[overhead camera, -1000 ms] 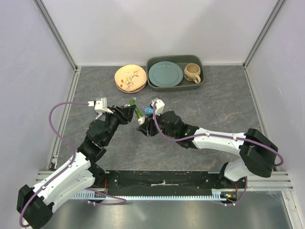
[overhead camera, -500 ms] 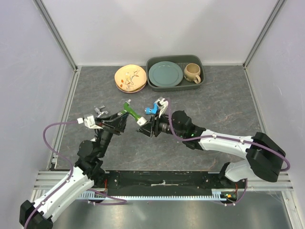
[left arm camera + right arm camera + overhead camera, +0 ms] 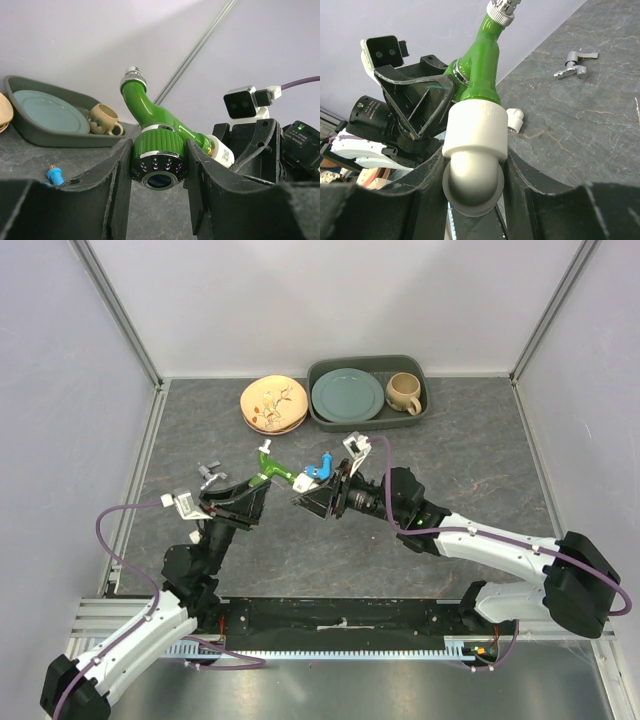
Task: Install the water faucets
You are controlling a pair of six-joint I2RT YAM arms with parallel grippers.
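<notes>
Left wrist view shows the green faucet pinched at its ribbed collar between the two fingers of the left tool. It is held clear of the counter, with its metal threaded end on the far side, away from the tool. Its other end runs right into a white elbow fitting. From the right wrist, that same fitting sits clamped between the fingers of the right tool. The green stem enters the fitting's mouth with no gap visible between the two. So both tools are pressed onto something, the left on the faucet and the right on the elbow. They face each other in mid-air over the middle of the counter, with the joined pieces bridging them.

As for progress, the green faucet looks seated in its elbow, or very nearly so; whether it is fully home I cannot tell. The blue faucet shows in the top view just far of the right tool and apart from the green one. It lies on the counter, clear of the tool. It does not appear joined to any fitting, so that half of the job seems left to do. A grey metal piece lies loose on the counter, well apart from both tools
</notes>
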